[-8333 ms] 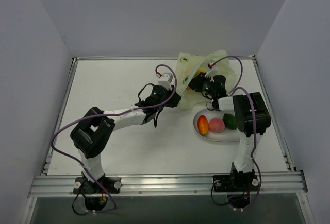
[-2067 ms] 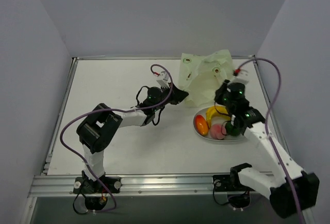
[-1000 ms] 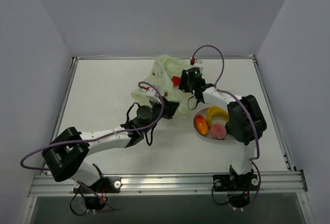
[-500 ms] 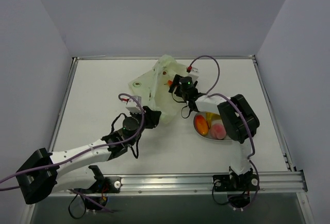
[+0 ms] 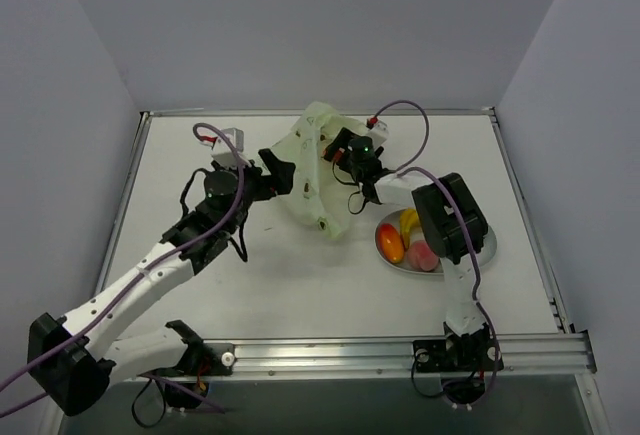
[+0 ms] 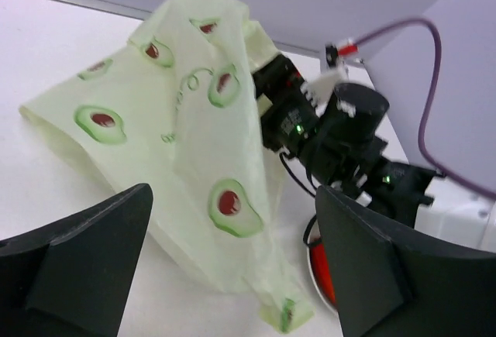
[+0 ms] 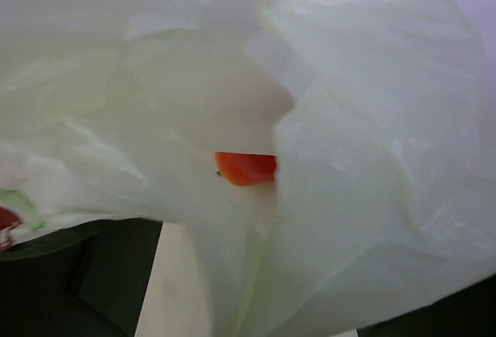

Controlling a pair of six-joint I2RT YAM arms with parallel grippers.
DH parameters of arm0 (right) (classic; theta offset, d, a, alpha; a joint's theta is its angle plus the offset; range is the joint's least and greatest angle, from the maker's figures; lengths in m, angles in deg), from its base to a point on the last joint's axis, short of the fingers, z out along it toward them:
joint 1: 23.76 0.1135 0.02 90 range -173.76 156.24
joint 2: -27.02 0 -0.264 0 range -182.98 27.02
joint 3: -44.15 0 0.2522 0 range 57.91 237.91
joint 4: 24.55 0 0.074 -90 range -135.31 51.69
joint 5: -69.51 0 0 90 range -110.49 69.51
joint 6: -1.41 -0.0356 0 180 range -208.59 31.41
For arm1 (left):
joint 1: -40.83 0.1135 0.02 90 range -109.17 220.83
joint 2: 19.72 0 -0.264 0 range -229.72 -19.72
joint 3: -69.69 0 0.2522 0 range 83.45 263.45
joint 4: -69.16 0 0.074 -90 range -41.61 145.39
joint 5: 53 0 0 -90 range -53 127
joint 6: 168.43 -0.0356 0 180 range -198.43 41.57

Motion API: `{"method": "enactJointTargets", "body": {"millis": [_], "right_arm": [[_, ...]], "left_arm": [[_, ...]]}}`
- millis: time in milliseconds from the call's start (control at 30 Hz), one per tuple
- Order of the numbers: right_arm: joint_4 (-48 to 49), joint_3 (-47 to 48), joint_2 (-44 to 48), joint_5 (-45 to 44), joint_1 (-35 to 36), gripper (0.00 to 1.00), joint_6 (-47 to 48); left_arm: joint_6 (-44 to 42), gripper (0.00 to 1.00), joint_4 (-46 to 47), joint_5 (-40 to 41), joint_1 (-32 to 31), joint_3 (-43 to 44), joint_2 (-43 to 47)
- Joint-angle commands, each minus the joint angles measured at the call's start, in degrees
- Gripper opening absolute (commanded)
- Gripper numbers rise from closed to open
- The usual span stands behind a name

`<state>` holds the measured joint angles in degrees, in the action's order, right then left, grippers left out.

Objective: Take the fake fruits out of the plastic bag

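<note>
The left arm reaches far-right from its base, left tool point(image 5: 280, 170) jaws spread wide. The right arm folds at the elbow toward far-left, right tool point(image 5: 338, 151) jaws apart.

No words, numbers or brand marks legible from here, the plastic bag point(image 6: 194, 159) carrying only small printed avocado pictures, no lettering readable among them, anything finer too small to tell

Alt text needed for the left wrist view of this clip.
The plastic bag, pale green with avocado prints, stands peaked on the white table, the right claw tucked against its side. The left claw's two dark fingers frame the foreground, spread wide and holding nothing.
</note>
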<state>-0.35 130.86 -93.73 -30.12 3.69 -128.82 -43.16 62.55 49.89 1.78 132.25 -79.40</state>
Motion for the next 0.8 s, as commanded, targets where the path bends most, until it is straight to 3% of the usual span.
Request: {"method": "enactJointTargets", "body": {"millis": [0, 100, 233, 267, 300, 367, 400, 500, 567, 600, 767], "right_arm": [[1.86, 3.33, -3.17, -0.22, -2.56, 0.81, -3.28], [0.37, 7.46, -6.33, 0.92, -3.27, 0.85, -3.19], [2.99, 10.37, -9.32, 5.57, -3.53, 0.88, -2.4], [4.48, 10.11, -9.68, 6.63, -3.45, 0.86, -2.31], [5.37, 9.33, -9.42, 7.51, -3.36, 0.76, -2.14], [8.78, 5.74, -7.85, 8.22, -3.1, 0.69, -1.0], [9.59, 4.41, -7.23, 9.44, -3.01, 0.6, -0.91], [15.03, -2.25, -3.98, 14.71, -3.18, 0.5, -0.64], [16.62, -5.08, -1.35, 17.53, -3.1, 0.47, -0.47], [16.89, -7.1, -0.72, 17.97, -3.18, 0.47, -0.03], [15.13, -8.7, 1.21, 21.66, -4.32, 0.47, 1.73]], "left_arm": [[2.0, 0.84, -4.52, -8.31, 6.94, 6.64, -5.69], [2.79, 0.85, -4.62, -14.97, 11.79, 11.48, -14.21], [3.67, 0.87, -5.66, -18.42, 20.21, 24.29, -30.26], [4.97, 0.87, -5.84, -18.51, 21.46, 26.33, -33.1], [5.25, 0.87, -5.4, -19.9, 22.51, 28.61, -36.44], [5.78, 0.86, -6.19, -22.45, 24.97, 36.84, -46.11], [5.0, 0.86, -5.58, -25.77, 25.59, 39.42, -49.19], [0.17, 0.86, -7.07, -29.82, 27.44, 52.16, -59.74], [-3.52, 0.87, -11.43, -35.36, 28.58, 59.62, -67.91], [-4.06, 0.86, -13.2, -37.82, 29.81, 68.01, -70.98], [-3.98, 0.87, -18.83, -52.6, 31.23, 84.42, -86.64]]}}
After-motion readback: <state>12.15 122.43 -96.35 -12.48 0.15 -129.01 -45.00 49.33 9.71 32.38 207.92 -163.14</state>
